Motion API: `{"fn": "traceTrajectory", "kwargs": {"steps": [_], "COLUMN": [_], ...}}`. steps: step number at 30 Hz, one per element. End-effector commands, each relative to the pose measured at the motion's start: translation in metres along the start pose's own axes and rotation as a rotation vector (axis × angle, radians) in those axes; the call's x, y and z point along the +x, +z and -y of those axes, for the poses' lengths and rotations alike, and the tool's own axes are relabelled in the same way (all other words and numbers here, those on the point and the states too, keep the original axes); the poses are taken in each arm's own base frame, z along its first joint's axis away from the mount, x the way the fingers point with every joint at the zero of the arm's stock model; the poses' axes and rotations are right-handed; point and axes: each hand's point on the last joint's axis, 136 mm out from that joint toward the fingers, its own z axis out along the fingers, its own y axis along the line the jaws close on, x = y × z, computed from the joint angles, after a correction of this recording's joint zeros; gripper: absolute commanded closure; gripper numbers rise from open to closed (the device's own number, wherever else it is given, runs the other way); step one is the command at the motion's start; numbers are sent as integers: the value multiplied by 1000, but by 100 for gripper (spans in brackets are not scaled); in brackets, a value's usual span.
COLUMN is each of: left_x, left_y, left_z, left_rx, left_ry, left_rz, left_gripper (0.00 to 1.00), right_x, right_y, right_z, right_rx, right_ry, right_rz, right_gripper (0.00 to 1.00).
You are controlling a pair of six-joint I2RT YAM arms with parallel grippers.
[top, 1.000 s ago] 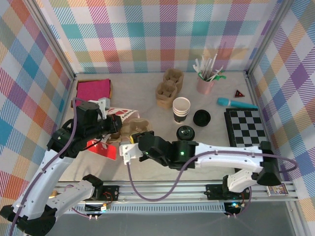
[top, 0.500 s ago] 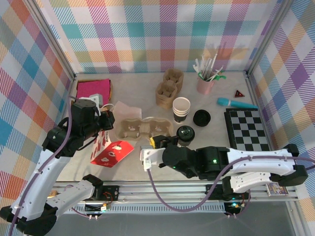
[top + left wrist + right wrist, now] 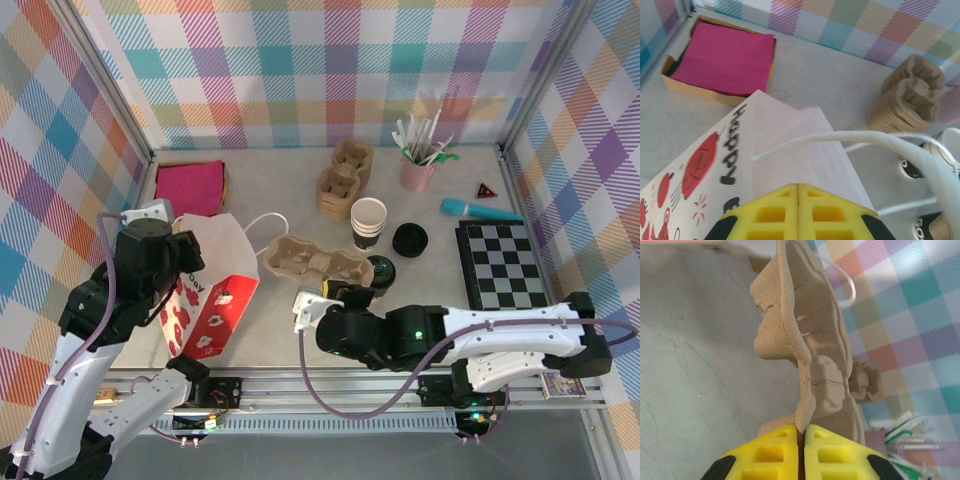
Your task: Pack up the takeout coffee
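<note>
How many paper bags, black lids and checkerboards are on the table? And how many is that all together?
Paper bag: 1
Black lids: 2, the loose lid and the one on the takeout coffee
Checkerboard: 1
Total: 4

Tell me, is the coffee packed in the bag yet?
Not yet. The left claw pinches the white paper bag with red pictures; the right claw pinches the brown cardboard cup tray. The black-lidded paper coffee cup sits beside the tray, in neither yet.
</note>
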Motion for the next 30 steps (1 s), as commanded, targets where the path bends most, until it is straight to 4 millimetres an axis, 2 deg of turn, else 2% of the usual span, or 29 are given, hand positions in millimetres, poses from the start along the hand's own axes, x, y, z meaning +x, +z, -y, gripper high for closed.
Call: {"fn": "traceTrajectory", "kwargs": {"steps": [1,3,8,14,19,26,30], "left_x": [-14,-15,-19,-23,-19,-15,-15], "left_y": [-15,-17,-23,-33,-36,-35,-34], "left_z": [-20,-17,-4,-3,-1,-2,-3], "left_rx": [-75,-48,59,87,123,138,129], "left_ry": [-5,-24,-56,-63,-79,-96,-94], "left_rz": [78,96,132,157,163,167,169], "left_gripper": [100,100,100,100,100,100,100], "right_x": [6,5,5,8,11,49,56], "right_y": [-2,-1,18,52,87,127,136], "right_z": [10,10,-10,-43,-79,-99,-115], "right_rx": [74,83,106,99,67,134,100], "right_ry": [132,207,274,370,413,438,453], "right_rz": [-39,-37,-109,-253,-355,-550,-567], "right_gripper": [90,89,88,88,89,88,86]}}
